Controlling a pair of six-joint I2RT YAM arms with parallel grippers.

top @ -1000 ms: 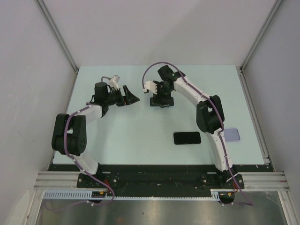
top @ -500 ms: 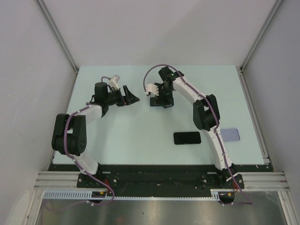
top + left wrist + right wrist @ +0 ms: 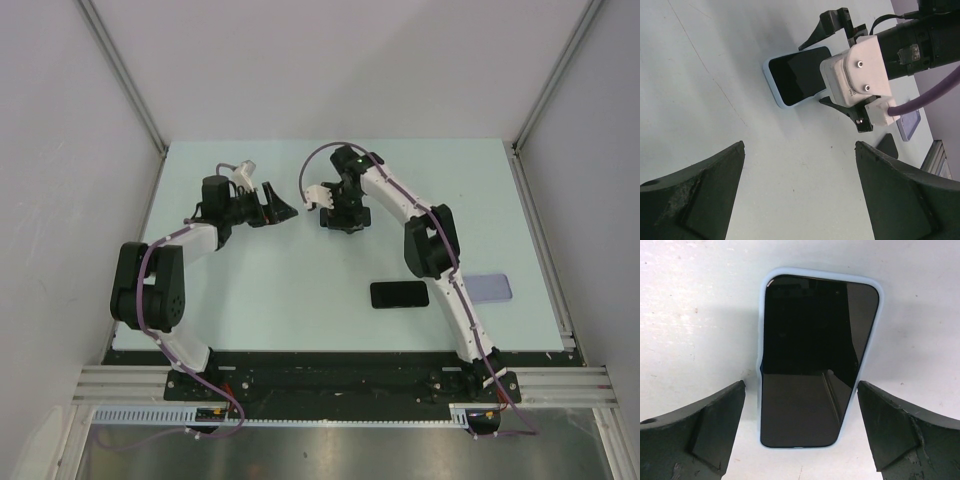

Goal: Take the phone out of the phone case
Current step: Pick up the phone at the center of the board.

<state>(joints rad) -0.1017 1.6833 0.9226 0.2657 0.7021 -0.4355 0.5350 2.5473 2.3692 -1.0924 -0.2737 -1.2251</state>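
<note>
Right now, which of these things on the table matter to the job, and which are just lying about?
In the job:
black-screened phone
pale blue round-cornered case around it

Lying about:
bare black phone-like slab
lilac flat rectangular case

Bright, even, diffuse light from above fills all three views; the pale table [image 3: 250, 290] shows no harsh glare, only soft grey shadows under the arms; overhead, the frame posts [image 3: 123, 75] lean outward, a mild wide-angle stretch; the steel strip [image 3: 350, 455] below has a dull sheen; in the right wrist view the phone [image 3: 815, 360] screen is sharp and glossy, mirroring faint shapes; a soft shadow lies left of its case [image 3: 820, 271]; the right gripper's fingers [image 3: 695, 435] and the left gripper's fingers [image 3: 690, 200] look dark and slightly soft.
</note>
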